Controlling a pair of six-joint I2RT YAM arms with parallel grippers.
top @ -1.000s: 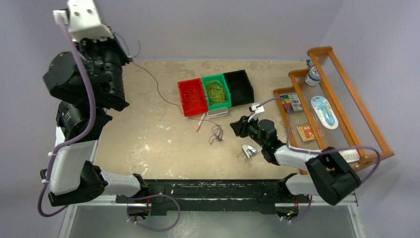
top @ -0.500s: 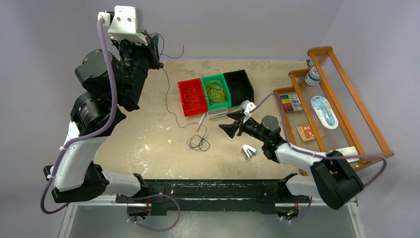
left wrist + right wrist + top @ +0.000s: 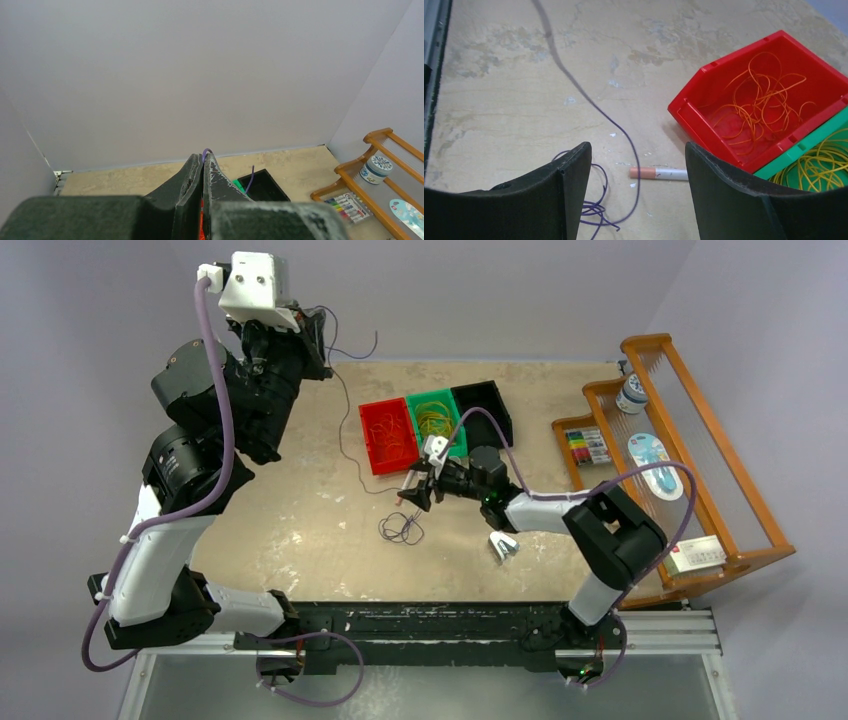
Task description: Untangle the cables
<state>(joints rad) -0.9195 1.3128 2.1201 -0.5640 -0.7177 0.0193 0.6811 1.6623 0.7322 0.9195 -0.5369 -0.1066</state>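
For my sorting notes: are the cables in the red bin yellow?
No, the red bin holds orange cables; the yellow cables lie in the green bin.

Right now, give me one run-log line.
left gripper: shut on purple cable, raised | right gripper: open, empty, by its coil

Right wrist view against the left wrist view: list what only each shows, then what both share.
Only right wrist: the open right gripper, the coiled end of the thin dark purple cable, a white stick with an orange tip, orange cables in the red plastic bin. Only left wrist: the shut left gripper pinching that cable, the black plastic bin, the wooden rack. Both: that cable, the green plastic bin, the beige tabletop.
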